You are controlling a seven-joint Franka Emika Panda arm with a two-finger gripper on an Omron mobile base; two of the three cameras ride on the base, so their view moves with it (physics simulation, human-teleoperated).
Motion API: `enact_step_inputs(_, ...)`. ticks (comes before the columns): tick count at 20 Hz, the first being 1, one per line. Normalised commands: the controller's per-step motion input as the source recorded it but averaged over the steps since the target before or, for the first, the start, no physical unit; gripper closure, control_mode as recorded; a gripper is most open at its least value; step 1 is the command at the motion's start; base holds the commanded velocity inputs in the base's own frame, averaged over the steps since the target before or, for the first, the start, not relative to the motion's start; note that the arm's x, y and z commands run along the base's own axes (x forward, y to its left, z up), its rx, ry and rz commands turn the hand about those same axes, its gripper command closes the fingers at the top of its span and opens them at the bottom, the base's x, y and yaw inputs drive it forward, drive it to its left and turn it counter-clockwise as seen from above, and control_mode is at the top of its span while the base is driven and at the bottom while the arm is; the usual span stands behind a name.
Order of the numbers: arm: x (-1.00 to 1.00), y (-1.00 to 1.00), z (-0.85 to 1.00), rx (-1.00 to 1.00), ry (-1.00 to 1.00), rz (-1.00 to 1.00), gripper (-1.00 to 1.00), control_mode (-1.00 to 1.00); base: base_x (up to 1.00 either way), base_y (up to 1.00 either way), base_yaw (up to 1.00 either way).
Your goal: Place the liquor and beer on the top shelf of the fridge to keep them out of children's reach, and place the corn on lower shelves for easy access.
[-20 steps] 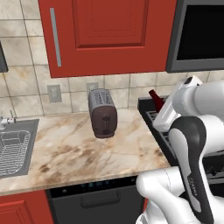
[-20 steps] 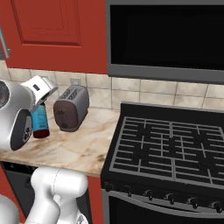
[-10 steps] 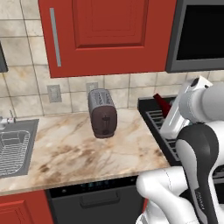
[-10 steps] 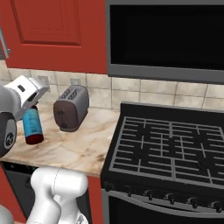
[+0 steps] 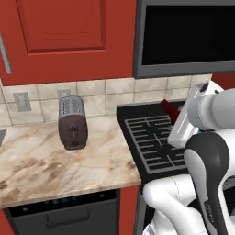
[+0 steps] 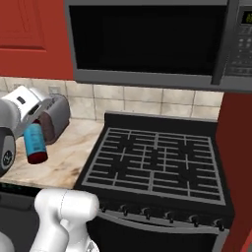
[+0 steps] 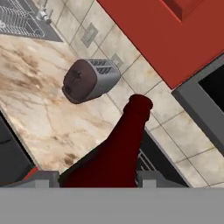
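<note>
My gripper (image 7: 97,178) is shut on the beer (image 7: 118,153), a slim dark red-brown bottle whose long neck points away from the hand. In the right base view the gripper (image 6: 33,129) carries the beer (image 6: 35,143) tilted, blue label showing, above the counter's right end. From the left base view the beer's red neck (image 5: 169,109) sticks out beside the gripper (image 5: 177,121), over the stove. The liquor, the corn and the fridge are out of view.
A dark toaster (image 5: 72,123) stands on the marble counter (image 5: 41,160) by the tiled wall. A black stove (image 6: 155,160) sits to the right, under a microwave (image 6: 147,42). Red cabinets (image 5: 64,36) hang above. A sink (image 7: 22,19) lies far off.
The whole scene has slid left in both base views, so the base has driven right and the stove is now central. The beer stays in my gripper, carried along.
</note>
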Motion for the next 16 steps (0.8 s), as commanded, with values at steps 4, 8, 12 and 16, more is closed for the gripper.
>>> enact_step_inputs(4, 0.0, 0.0, 0.0, 0.0, 0.0, 0.0, 1.0, 1.0, -0.49, -0.69, -0.07)
enact_step_inputs(8, 0.0, 0.0, 0.0, 0.0, 0.0, 0.0, 1.0, 1.0, -0.88, -0.4, -0.01)
enact_step_inputs(12, 0.0, 0.0, 0.0, 0.0, 0.0, 0.0, 1.0, 1.0, -0.97, -0.22, 0.0)
enact_step_inputs(16, 0.0, 0.0, 0.0, 0.0, 0.0, 0.0, 1.0, 1.0, -0.76, -0.28, -0.01)
